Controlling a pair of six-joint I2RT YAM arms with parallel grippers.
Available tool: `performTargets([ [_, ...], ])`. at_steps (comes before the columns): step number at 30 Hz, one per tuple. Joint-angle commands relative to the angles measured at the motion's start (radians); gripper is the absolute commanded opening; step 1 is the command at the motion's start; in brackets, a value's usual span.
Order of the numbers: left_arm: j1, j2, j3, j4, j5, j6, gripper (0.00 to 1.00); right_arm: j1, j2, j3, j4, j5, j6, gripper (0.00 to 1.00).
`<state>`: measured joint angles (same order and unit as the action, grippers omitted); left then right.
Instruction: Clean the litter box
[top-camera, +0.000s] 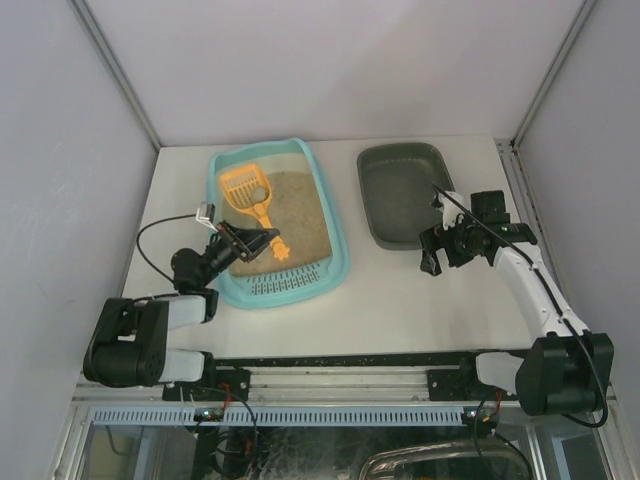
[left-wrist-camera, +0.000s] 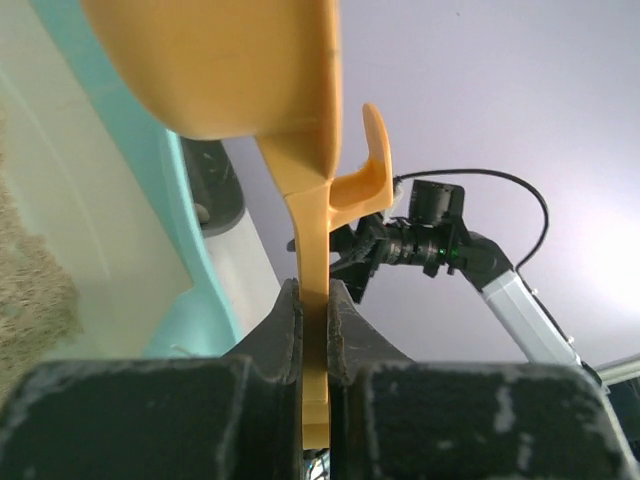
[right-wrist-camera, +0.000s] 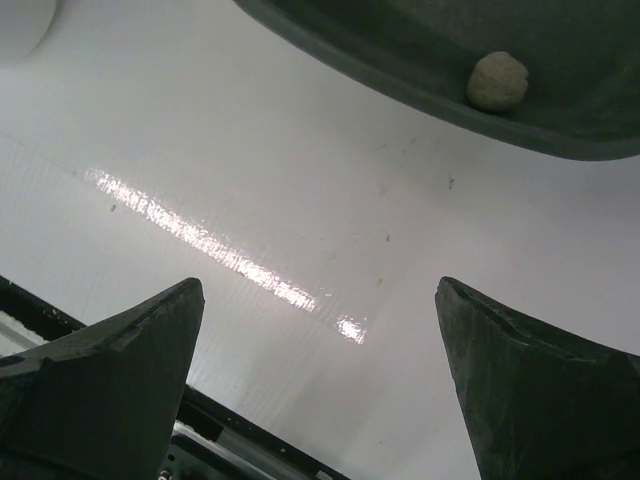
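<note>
Litter box (top-camera: 338, 262) on table's far-left part, slotted end toward near edge. Left gripper (left-wrist-camera: 314, 310) jaws pinch orange scoop (top-camera: 246, 188) by handle; scoop head over sand in box's far half, seemingly with lump inside. Right gripper (right-wrist-camera: 318, 300) jaws spread, empty, above bare table just beside grey tray (top-camera: 375, 215); one clump (right-wrist-camera: 498, 82) lies in tray. Advice: hold scoop level, sift gently, lift clear of rim, tip over grey tray. Risk: thin handle twisting in pinch.

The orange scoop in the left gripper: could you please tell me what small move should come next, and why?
Probably shake the raised scoop gently to sift it, then carry it to the grey tray. The left gripper is shut on its handle, its head lies over the litter in the litter box, and one clump shows in the grey tray.
</note>
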<state>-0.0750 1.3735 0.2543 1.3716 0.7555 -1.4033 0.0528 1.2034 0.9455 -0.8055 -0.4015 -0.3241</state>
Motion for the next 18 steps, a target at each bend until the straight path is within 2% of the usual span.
performTargets([
  [1, -0.109, -0.064, 0.097, -0.093, 0.048, 0.098, 0.0, -0.003, -0.033, -0.015, 0.07, 0.041, 0.019, 1.0],
  [3, -0.056, -0.039, 0.026, 0.083, 0.008, -0.006, 0.0, -0.001, -0.037, -0.023, 0.081, 0.062, 0.014, 1.0],
  [4, -0.035, -0.019, 0.0, 0.094, -0.025, -0.033, 0.0, -0.001, -0.036, -0.024, 0.084, 0.075, 0.014, 1.0],
  [6, -0.09, 0.057, 0.076, 0.092, 0.082, -0.035, 0.0, -0.001, -0.031, -0.025, 0.085, 0.09, 0.014, 1.0],
  [7, -0.102, 0.069, 0.079, 0.101, 0.079, -0.05, 0.0, 0.0, -0.03, -0.026, 0.085, 0.092, 0.013, 1.0],
  [9, -0.049, 0.033, 0.006, 0.093, 0.0, -0.022, 0.0, 0.001, -0.029, -0.026, 0.085, 0.092, 0.011, 1.0],
  [10, -0.042, 0.016, 0.024, -0.014, -0.012, 0.021, 0.0, 0.003, -0.026, -0.027, 0.085, 0.091, 0.011, 1.0],
  [11, -0.068, -0.007, 0.071, -0.208, 0.005, 0.117, 0.0, 0.003, -0.024, -0.028, 0.084, 0.092, 0.01, 1.0],
  [12, -0.09, -0.037, 0.086, -0.309, 0.015, 0.178, 0.0, 0.005, -0.022, -0.029, 0.084, 0.092, 0.008, 1.0],
  [13, -0.077, -0.061, 0.046, -0.252, 0.0, 0.152, 0.0, 0.005, -0.021, -0.03, 0.086, 0.096, 0.008, 1.0],
  [15, 0.012, -0.043, -0.031, 0.012, -0.046, -0.027, 0.0, 0.006, -0.016, -0.029, 0.087, 0.103, 0.007, 1.0],
  [17, 0.003, 0.036, 0.05, 0.02, 0.044, -0.088, 0.0, 0.007, -0.015, -0.03, 0.088, 0.107, 0.004, 1.0],
  [18, -0.005, 0.07, 0.052, 0.102, 0.074, -0.138, 0.0, 0.009, -0.015, -0.03, 0.089, 0.108, 0.003, 1.0],
])
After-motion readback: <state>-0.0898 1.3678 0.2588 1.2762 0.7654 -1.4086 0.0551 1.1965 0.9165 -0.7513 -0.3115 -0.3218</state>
